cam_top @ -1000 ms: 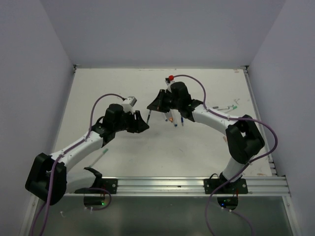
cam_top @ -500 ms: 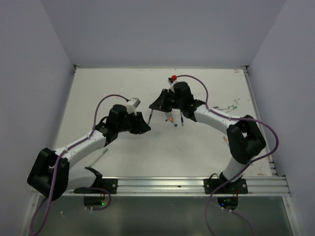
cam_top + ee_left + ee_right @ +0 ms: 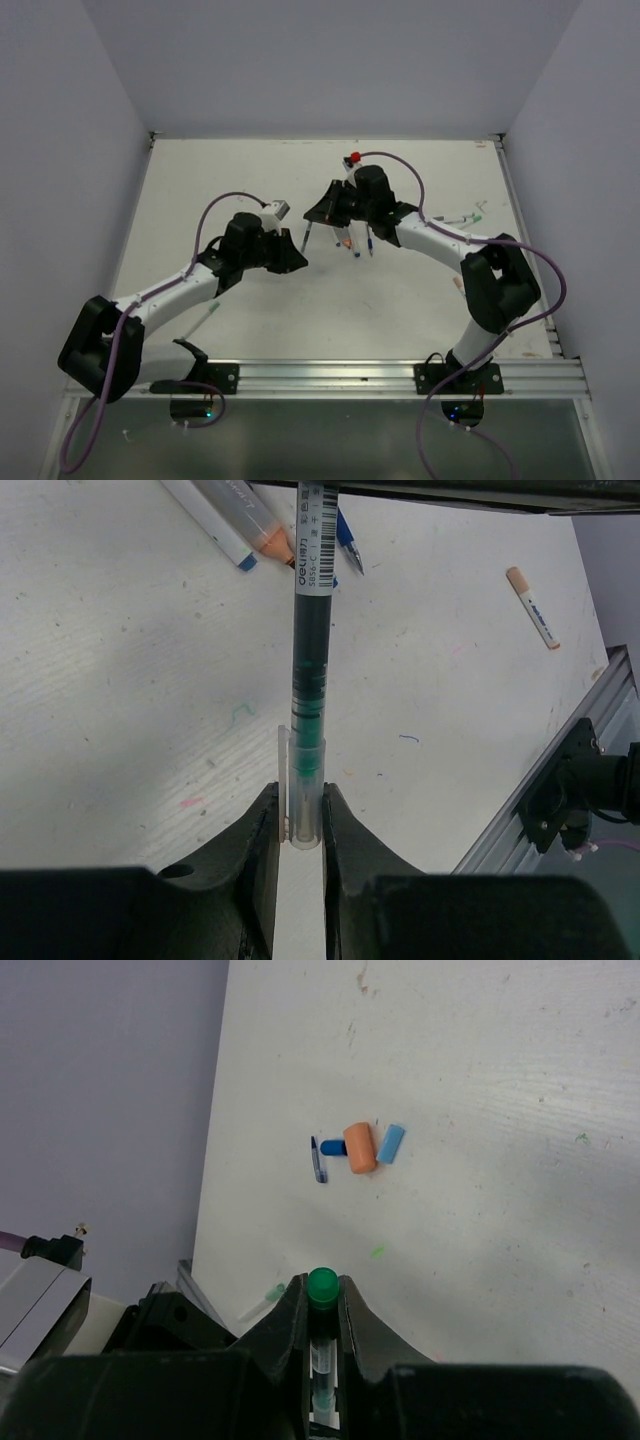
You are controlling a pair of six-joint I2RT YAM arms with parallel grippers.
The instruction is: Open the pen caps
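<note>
Pen cap: it was clear, with a little clip, and it sat on the low end of the green pen, up in the air over the bench, between the two arms
Left pincer: its two fingers were closed on the pen cap, one on each side, touching it
Right pincer: it was closed tight on the other end of the green pen, and the round green tip poked out between its fingers
Step, as I judged it: the arms looked ready to pull apart so the cap would come off
Loose caps: an orange cap, a light blue cap and a dark blue cap lay close together on the bench, so part of the job looked done
Other pens: an orange-tipped pen and a blue pen lay on the bench near the held one
Worry one: the cap was smooth and the left fingers held only its lower part, so they could slip off and leave it on
Worry two: a tight cap pulls back hard, so the pen could slide out of the right pincer first
Worry three: a crooked pull could bend the thin pen or jam the cap
Worry four: when the cap popped off, the arms could jerk and bump the pens below, or the bare tip could mark the bench
</note>
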